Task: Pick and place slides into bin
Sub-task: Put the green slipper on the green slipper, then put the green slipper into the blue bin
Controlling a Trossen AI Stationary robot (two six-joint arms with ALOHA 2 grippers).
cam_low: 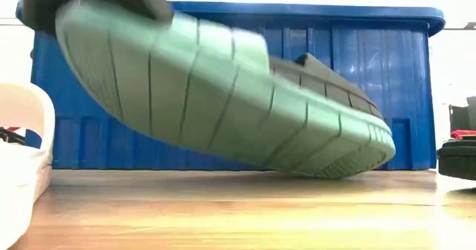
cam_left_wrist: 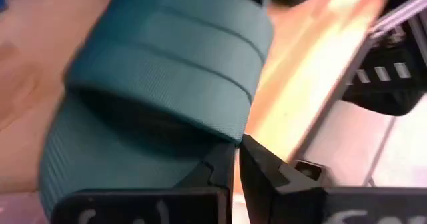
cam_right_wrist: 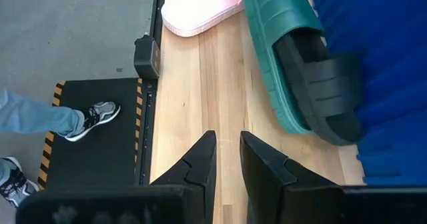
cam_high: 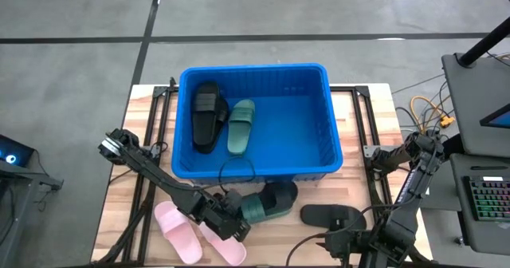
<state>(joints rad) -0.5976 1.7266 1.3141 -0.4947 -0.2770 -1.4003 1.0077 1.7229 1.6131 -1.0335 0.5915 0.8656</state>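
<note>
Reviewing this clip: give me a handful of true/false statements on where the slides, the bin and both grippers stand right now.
1. The bin holds two slides, a black slide and a green slide. True.
2. The left gripper is at a dark green slide in front of the bin. True.
3. Both pink slides lie in the bin. False: they lie on the table.
4. The right gripper holds a black slide. False: it holds nothing.

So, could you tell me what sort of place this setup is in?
Probably a robotics lab or workshop: a wooden table on a bare concrete floor, hazard-striped matting, a keyboard beside it, and a person's sneaker nearby.
</note>
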